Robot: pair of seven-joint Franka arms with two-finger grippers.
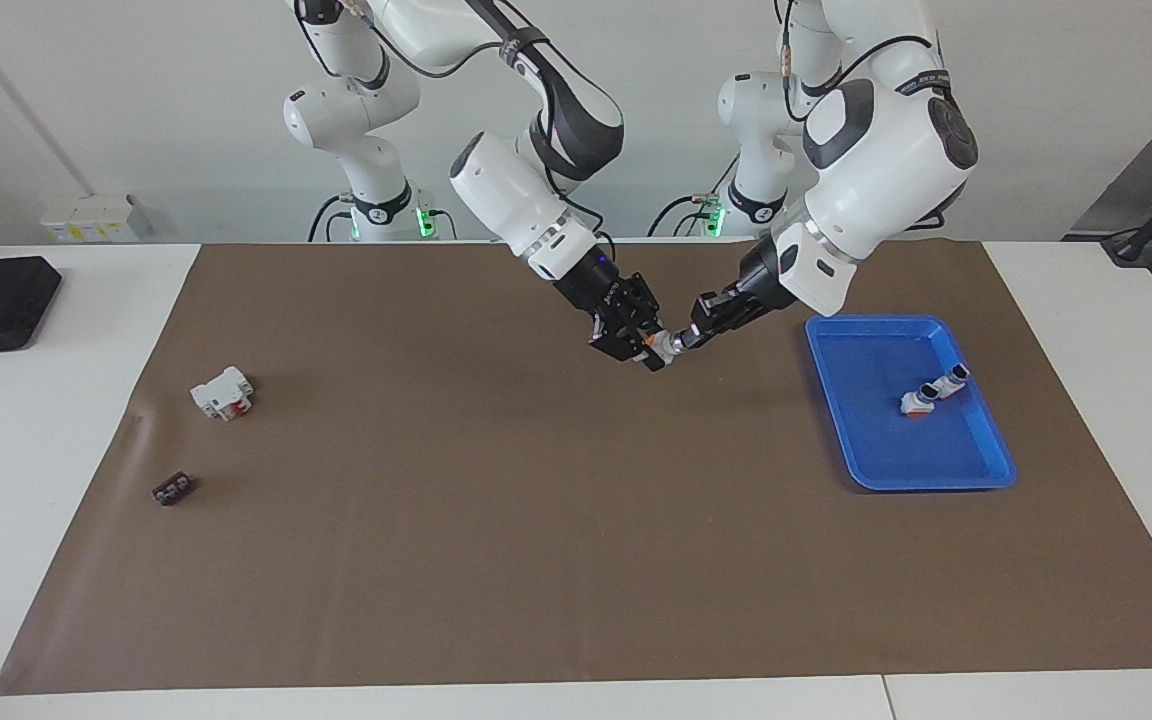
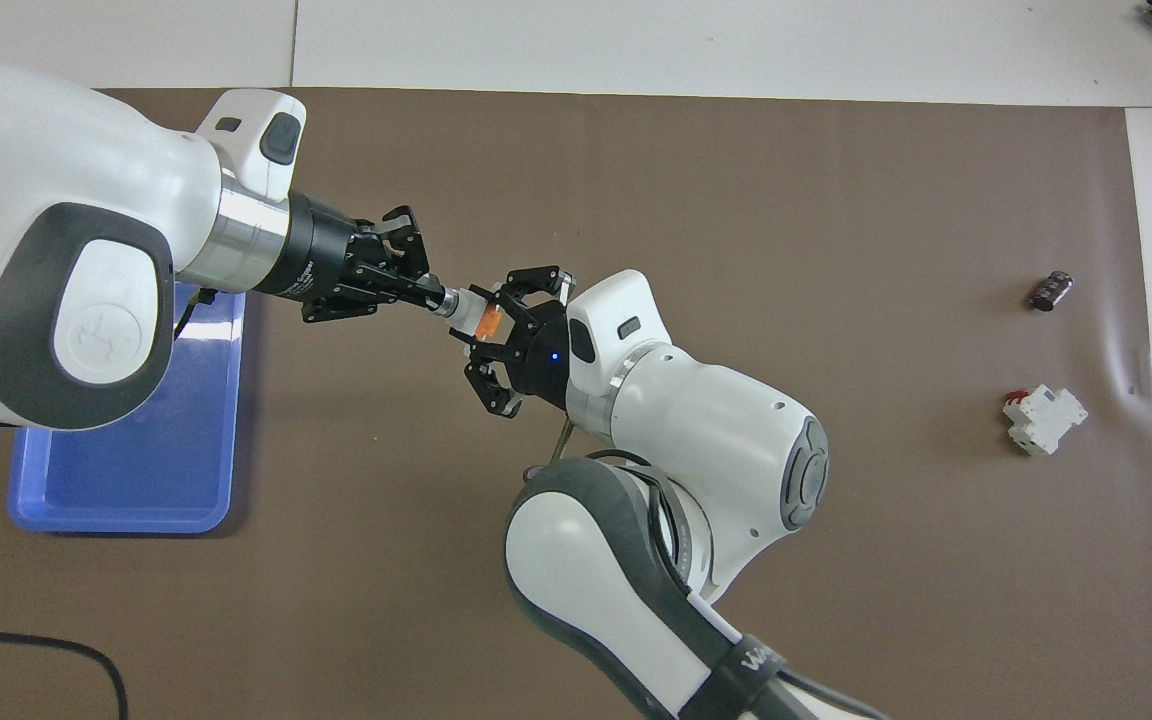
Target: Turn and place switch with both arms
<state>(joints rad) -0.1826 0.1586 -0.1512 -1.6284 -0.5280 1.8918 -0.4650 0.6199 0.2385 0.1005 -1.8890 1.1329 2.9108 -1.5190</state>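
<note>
Two white robot arms meet above the middle of a brown mat (image 1: 496,560) that covers the table (image 1: 26,420), both pinching one small switch (image 1: 663,346) between them, held up in the air; the right pincer (image 1: 648,352) is clamped on the switch's white and orange body, its outer links splayed to the sides; the left pincer (image 1: 688,338) is closed narrowly on the black-and-silver knob tip; the two pincers point at each other along one slanted line; a blue tray (image 1: 976,470) lies on the mat toward the left arm's end of the table, with a small white part with a red spot (image 1: 931,391) in it; toward the right arm's end lie a white block with a red part (image 1: 222,392) and, farther from the robots, a tiny dark piece (image 1: 172,489).
</note>
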